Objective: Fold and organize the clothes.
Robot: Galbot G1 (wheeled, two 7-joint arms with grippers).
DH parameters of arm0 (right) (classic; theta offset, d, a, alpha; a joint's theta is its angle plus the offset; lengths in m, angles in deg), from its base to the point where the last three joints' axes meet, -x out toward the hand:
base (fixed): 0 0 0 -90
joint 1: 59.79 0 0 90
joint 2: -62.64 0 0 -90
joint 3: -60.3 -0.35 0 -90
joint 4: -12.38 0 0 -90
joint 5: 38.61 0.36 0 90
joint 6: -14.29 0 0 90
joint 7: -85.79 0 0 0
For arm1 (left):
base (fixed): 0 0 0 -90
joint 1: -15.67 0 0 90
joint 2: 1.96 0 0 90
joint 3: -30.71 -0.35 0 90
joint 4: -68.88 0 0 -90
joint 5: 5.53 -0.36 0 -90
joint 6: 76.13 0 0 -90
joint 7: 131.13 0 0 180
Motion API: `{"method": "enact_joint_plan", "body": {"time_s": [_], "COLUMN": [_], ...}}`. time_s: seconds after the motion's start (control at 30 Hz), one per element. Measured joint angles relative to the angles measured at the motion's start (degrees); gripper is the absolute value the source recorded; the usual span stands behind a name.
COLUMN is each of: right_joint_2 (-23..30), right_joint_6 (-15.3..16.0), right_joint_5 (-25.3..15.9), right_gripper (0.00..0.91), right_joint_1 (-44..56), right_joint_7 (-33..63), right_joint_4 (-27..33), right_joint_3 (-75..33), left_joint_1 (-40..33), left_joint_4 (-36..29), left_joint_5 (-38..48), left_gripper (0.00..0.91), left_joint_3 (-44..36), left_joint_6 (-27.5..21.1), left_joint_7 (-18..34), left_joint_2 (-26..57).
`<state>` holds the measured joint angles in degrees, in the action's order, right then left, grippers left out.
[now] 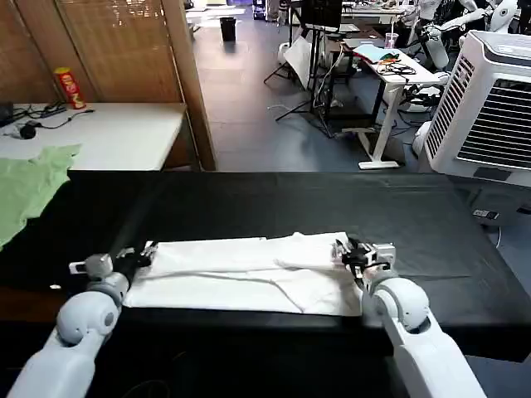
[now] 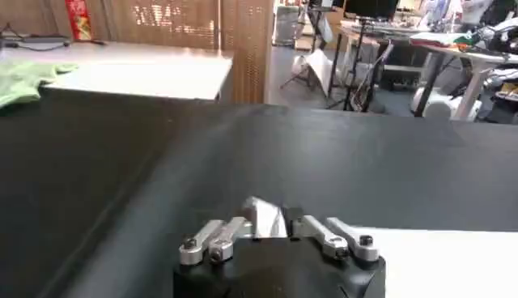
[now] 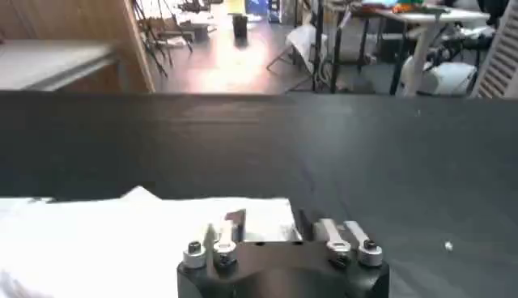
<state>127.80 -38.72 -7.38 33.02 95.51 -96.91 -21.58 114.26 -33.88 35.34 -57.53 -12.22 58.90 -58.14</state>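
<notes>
White T-shirt (image 1: 249, 274) is lying folded into a long strip along the near edge of the black table (image 1: 249, 199). Left gripper (image 1: 148, 251) pinches its left end, right gripper (image 1: 342, 251) is spread over the right end. Green garment (image 1: 29, 186) hangs off the far left corner. Red can (image 1: 69, 88) on the white table (image 1: 108, 133) behind, label unreadable.

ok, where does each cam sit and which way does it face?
Head: on the robot's head, looking forward and down at the black table; both arms show.
Left wrist: behind the left claw, facing across the table.
Right wrist: behind the right claw, same direction.
Shared: the folded white cotton T-shirt lies in all three.
</notes>
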Motion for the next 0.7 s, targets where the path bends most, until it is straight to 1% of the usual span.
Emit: {"method": "enact_joint_plan", "body": {"time_s": [0.2,0.37,0.53,0.6,0.63,0.67,0.7], "right_joint_2": [-1.70,-1.87,-2.32,-2.47,-2.51,-2.52,-2.52], "right_joint_6": [0.06,-0.05,-0.25,-0.28,-0.30,-0.32,-0.33], "right_joint_5": [1.52,1.76,1.99,2.06,2.07,2.07,2.07], "right_gripper": [0.878,0.878,0.878,0.878,0.878,0.878,0.878], "right_joint_1": [3.43,4.55,5.08,5.16,5.17,5.14,5.11], "right_joint_7": [-0.06,-0.17,-0.58,-0.61,-0.62,-0.61,-0.62], "right_joint_4": [-5.09,-7.16,-8.49,-8.83,-8.91,-8.92,-8.93], "right_joint_3": [-2.31,-2.88,-3.09,-3.14,-3.15,-3.16,-3.16], "left_joint_1": [2.75,7.94,11.34,11.96,12.18,12.36,12.49], "left_joint_4": [-2.60,-6.30,-6.86,-6.71,-6.64,-6.56,-6.44], "left_joint_5": [4.26,3.49,1.97,1.71,1.68,1.69,1.69], "left_gripper": [0.878,0.878,0.878,0.663,0.527,0.263,0.176], "left_joint_3": [3.04,4.62,4.58,4.56,4.53,4.52,4.52], "left_joint_6": [0.01,0.45,0.95,1.15,1.20,1.22,1.29], "left_joint_7": [0.49,0.46,0.51,0.38,0.29,0.21,0.12], "left_joint_2": [0.19,-1.48,-3.89,-4.57,-4.79,-4.98,-5.17]}}
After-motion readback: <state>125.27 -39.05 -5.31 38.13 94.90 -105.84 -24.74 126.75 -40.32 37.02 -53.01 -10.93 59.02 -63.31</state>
